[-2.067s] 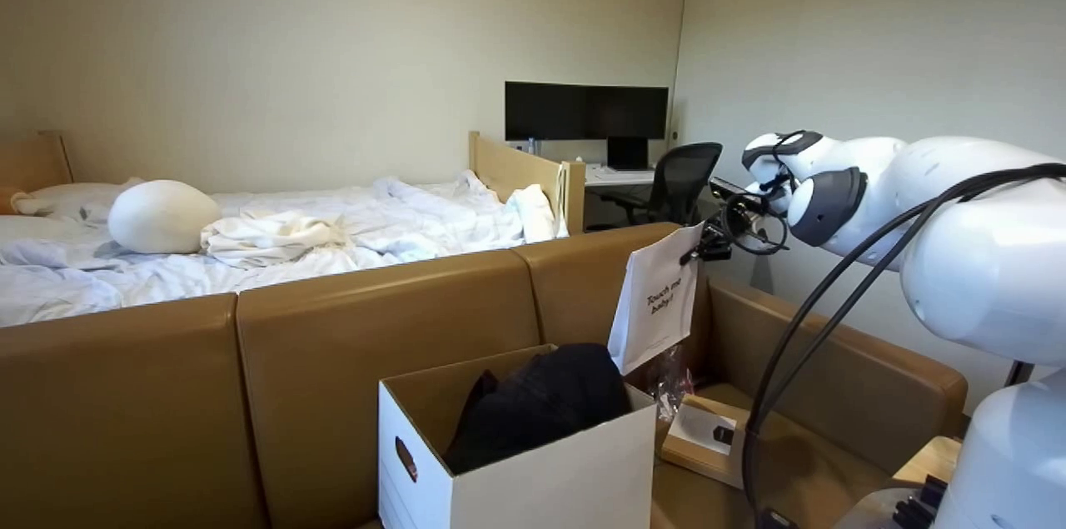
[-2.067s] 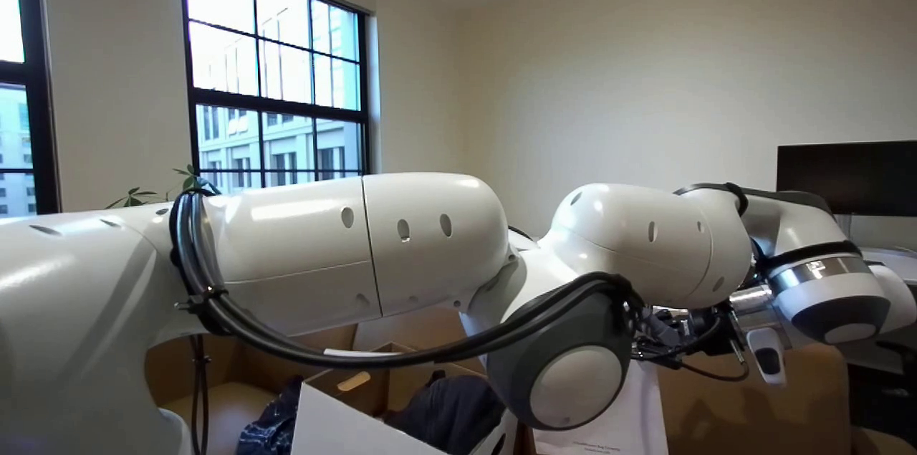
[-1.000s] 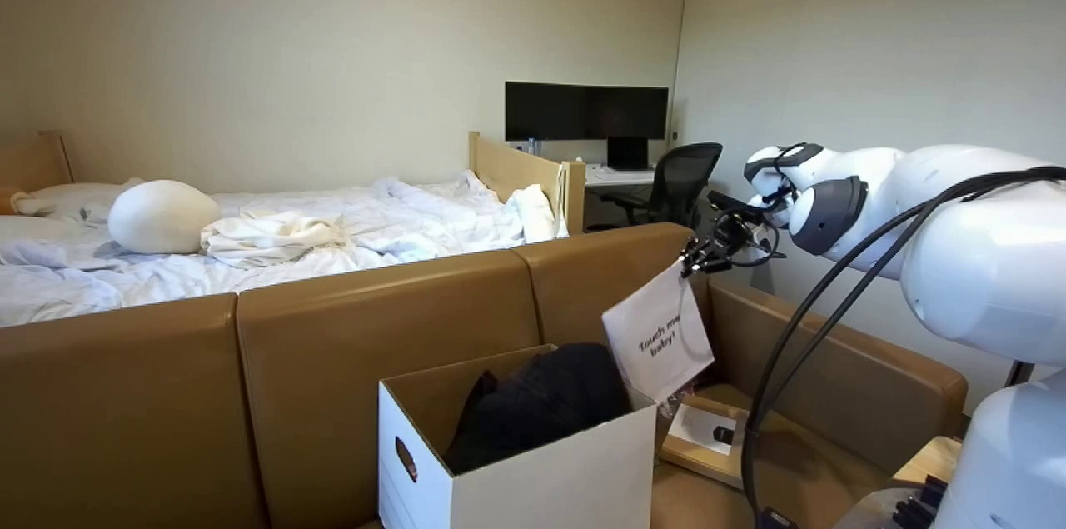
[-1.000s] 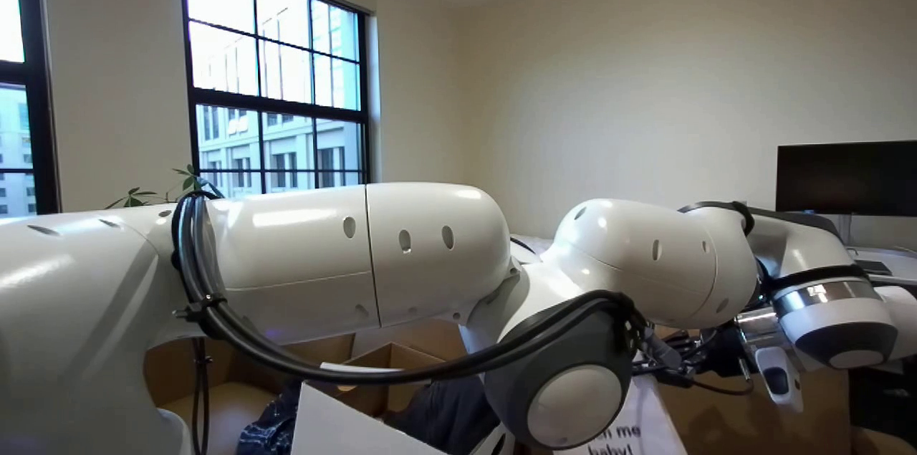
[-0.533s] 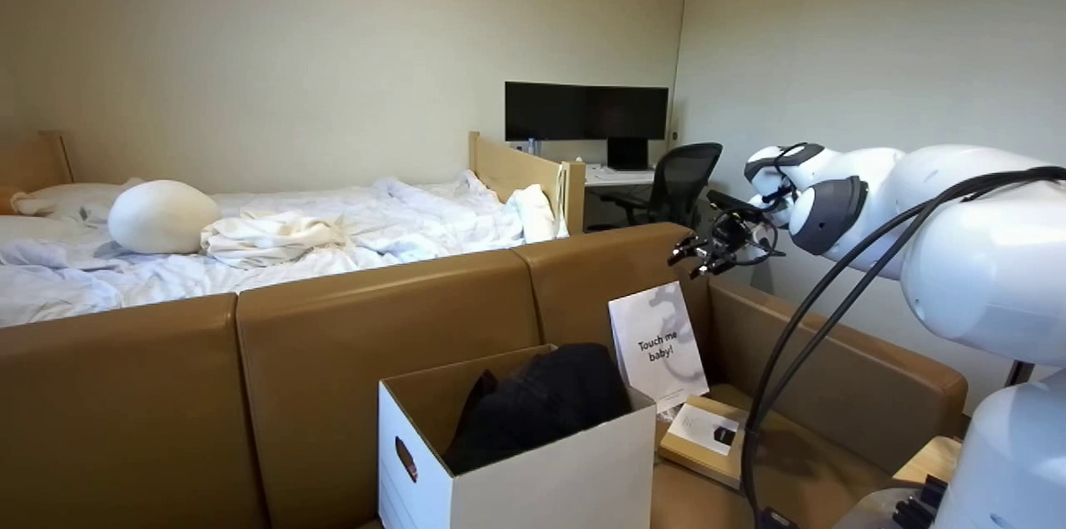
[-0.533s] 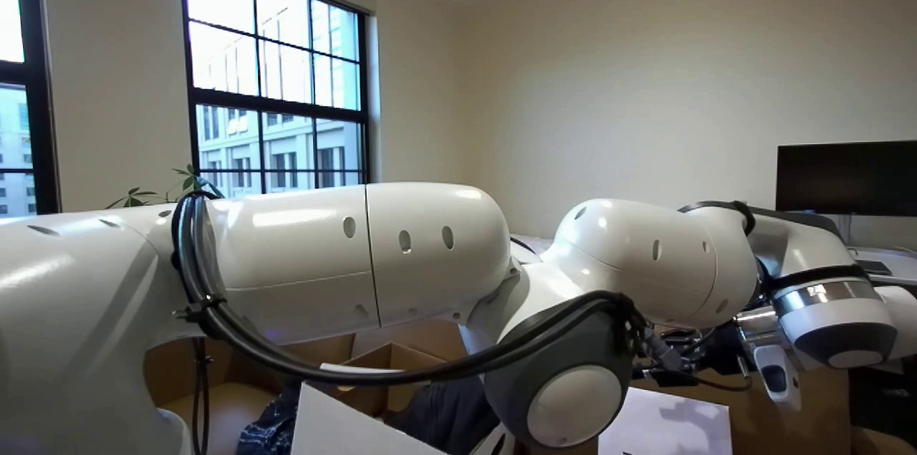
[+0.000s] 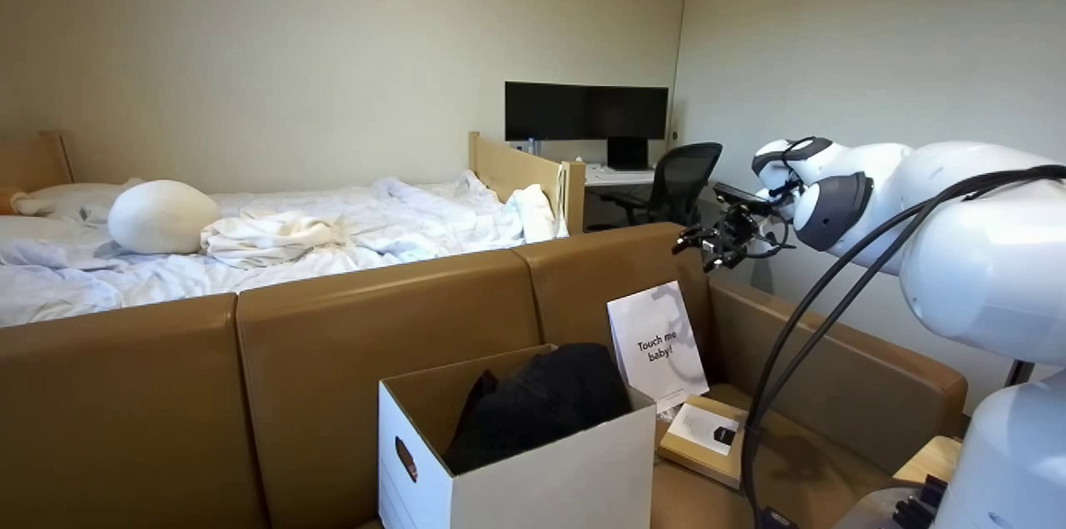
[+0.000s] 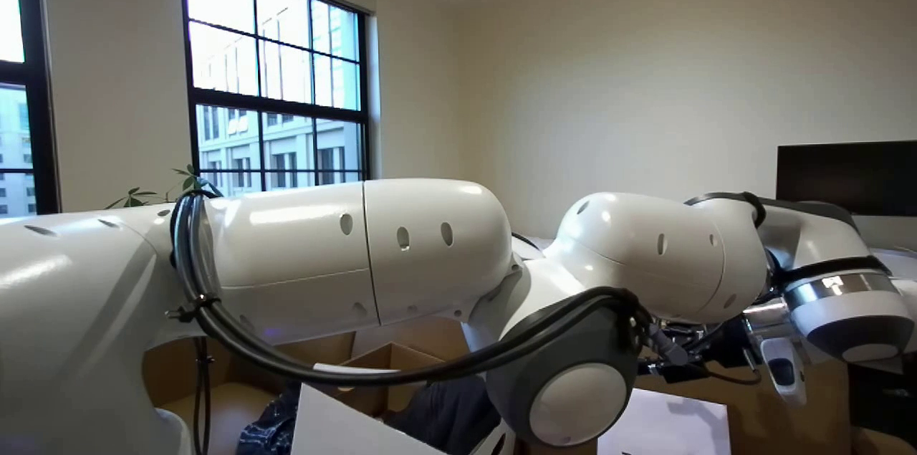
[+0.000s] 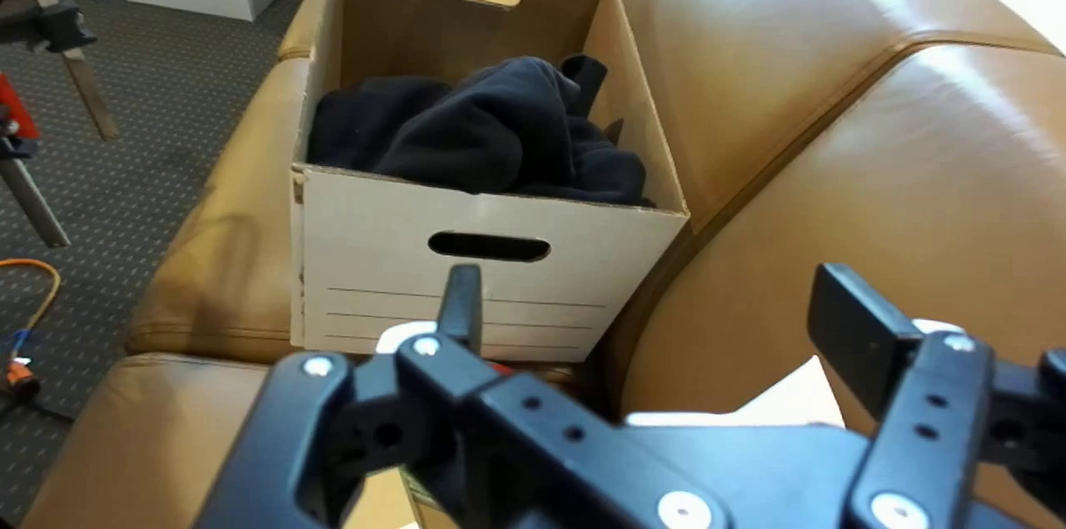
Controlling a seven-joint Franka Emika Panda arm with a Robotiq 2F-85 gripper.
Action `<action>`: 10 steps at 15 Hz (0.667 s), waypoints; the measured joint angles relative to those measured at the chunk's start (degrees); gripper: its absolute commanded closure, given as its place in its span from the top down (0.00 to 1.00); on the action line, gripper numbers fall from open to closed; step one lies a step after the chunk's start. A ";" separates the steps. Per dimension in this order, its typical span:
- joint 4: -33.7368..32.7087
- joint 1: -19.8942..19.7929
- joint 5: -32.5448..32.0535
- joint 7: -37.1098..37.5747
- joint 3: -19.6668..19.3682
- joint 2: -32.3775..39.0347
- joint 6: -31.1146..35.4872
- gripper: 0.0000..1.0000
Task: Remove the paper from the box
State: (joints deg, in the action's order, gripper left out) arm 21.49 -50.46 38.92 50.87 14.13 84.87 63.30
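Observation:
Printed with dark words, the white paper (image 7: 658,346) rests on the sofa outside the box, propped up at a tilt near the backrest. An exterior view has just its upper part, the paper (image 8: 666,423) being cut off below the arm. The white box (image 7: 554,479) stands beside it with dark cloth (image 7: 541,404) inside. My gripper (image 7: 696,255) hovers above the paper, apart from it. In the wrist view the gripper (image 9: 647,279) is spread wide with nothing between its fingers; a white corner of the paper (image 9: 804,396) shows behind it, the remainder hidden.
A small tan package (image 7: 704,436) with a white label lies on the sofa seat beside the box. The brown sofa backrest (image 7: 400,321) runs behind, and its armrest (image 7: 841,337) stands under the arm. Black cables (image 7: 799,329) hang from the arm.
The paper hung from my gripper; it has been let go and dropped to lean on the sofa. The gripper has opened and drawn slightly up and back from it.

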 measured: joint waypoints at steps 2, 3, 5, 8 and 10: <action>-0.10 -0.60 -0.35 0.37 -0.75 -1.36 -4.94 1.00; -0.18 -0.66 -1.13 1.02 -1.71 -2.47 -7.41 1.00; -0.20 -0.35 -3.39 2.39 -3.92 -5.16 -8.63 1.00; -0.22 0.65 -8.04 3.25 -6.80 -9.31 -8.53 1.00; -0.22 1.89 -11.90 3.28 -8.61 -11.17 -8.51 1.00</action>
State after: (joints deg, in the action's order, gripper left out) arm 21.27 -48.57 27.02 54.15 5.53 73.71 54.79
